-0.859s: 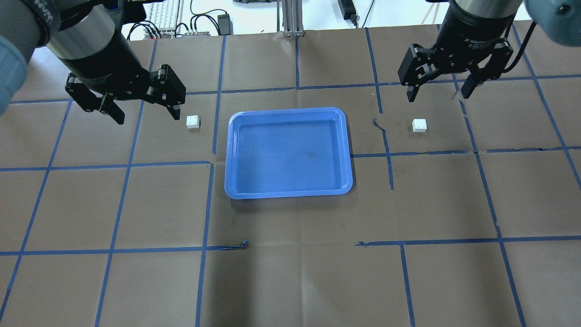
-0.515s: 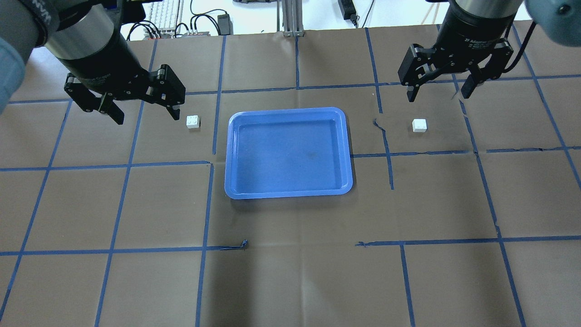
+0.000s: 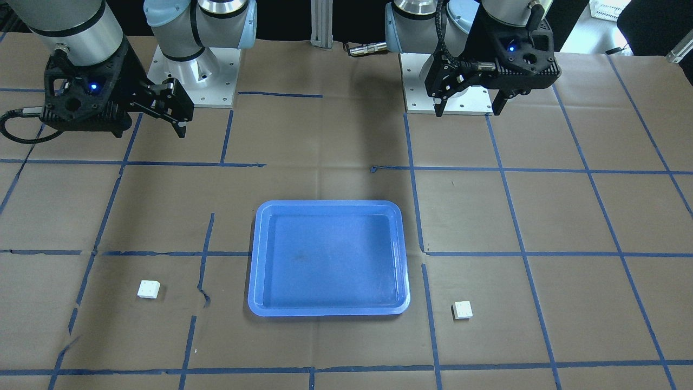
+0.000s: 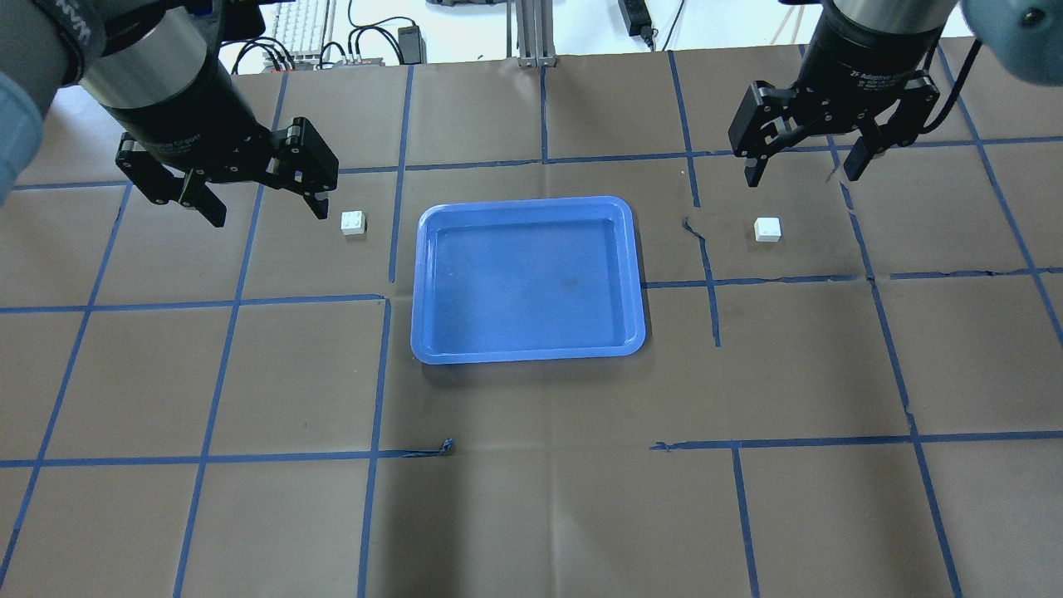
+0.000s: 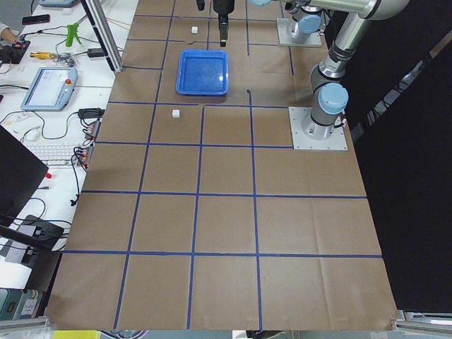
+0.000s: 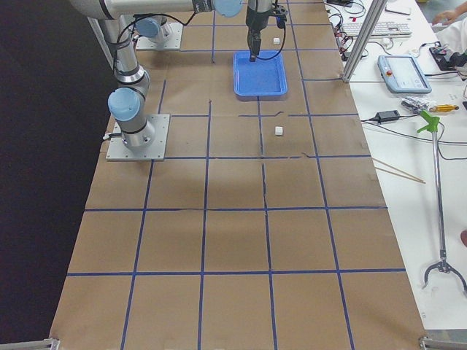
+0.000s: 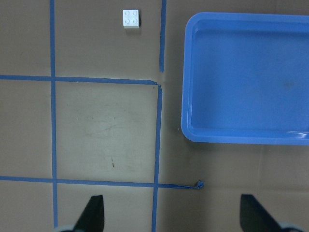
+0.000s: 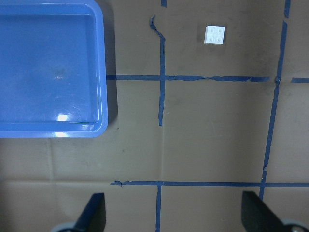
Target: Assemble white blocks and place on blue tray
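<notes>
The blue tray (image 4: 528, 279) lies empty at the table's middle; it also shows in the front view (image 3: 328, 259). One white block (image 4: 354, 223) lies on the table just left of the tray, also in the left wrist view (image 7: 131, 19) and front view (image 3: 462, 310). The other white block (image 4: 767, 229) lies right of the tray, also in the right wrist view (image 8: 215, 35) and front view (image 3: 148, 288). My left gripper (image 4: 262, 208) hangs open and empty, behind its block. My right gripper (image 4: 804, 170) hangs open and empty, behind its block.
The table is covered in brown paper with a grid of blue tape lines (image 4: 382, 299). A keyboard and cables (image 4: 303, 29) lie beyond the far edge. The arm bases (image 3: 189, 70) stand on the robot's side.
Both arms have barely moved. The blocks and tray lie where they were.
</notes>
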You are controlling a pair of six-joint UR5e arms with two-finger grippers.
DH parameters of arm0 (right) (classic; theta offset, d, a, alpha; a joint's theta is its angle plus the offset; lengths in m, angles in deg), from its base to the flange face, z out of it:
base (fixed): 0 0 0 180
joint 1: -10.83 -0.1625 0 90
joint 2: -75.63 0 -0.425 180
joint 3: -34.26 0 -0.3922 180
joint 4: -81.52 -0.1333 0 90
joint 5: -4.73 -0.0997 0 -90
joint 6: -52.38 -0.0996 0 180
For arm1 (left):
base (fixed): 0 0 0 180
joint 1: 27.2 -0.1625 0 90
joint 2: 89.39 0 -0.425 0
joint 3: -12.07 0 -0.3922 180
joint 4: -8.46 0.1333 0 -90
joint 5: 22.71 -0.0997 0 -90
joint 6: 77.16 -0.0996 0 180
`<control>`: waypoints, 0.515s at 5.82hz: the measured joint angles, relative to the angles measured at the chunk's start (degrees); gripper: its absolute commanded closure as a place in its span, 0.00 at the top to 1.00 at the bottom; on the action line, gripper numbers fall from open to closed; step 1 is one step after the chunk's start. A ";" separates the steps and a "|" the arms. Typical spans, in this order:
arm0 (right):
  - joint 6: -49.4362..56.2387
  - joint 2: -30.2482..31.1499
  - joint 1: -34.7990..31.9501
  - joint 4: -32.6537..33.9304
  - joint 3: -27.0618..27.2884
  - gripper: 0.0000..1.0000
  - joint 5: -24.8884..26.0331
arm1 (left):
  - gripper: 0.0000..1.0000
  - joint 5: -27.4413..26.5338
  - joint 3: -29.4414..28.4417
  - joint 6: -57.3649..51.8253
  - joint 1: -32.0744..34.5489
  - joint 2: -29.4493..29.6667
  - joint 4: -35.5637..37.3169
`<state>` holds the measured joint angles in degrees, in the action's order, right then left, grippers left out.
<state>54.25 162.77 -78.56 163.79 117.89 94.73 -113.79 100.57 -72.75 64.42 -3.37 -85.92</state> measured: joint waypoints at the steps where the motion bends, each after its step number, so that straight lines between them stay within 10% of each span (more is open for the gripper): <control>1: 0.04 0.09 0.00 0.00 -0.02 1.00 0.00 | 0.99 -0.04 0.00 -0.01 -0.17 -0.01 0.05; 3: 0.56 0.31 0.03 -0.02 -0.08 1.00 0.00 | 0.99 -0.06 0.02 0.08 -0.11 0.05 0.07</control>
<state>54.81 163.08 -78.53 163.77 117.81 94.73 -113.85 100.59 -72.67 64.31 -3.32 -85.85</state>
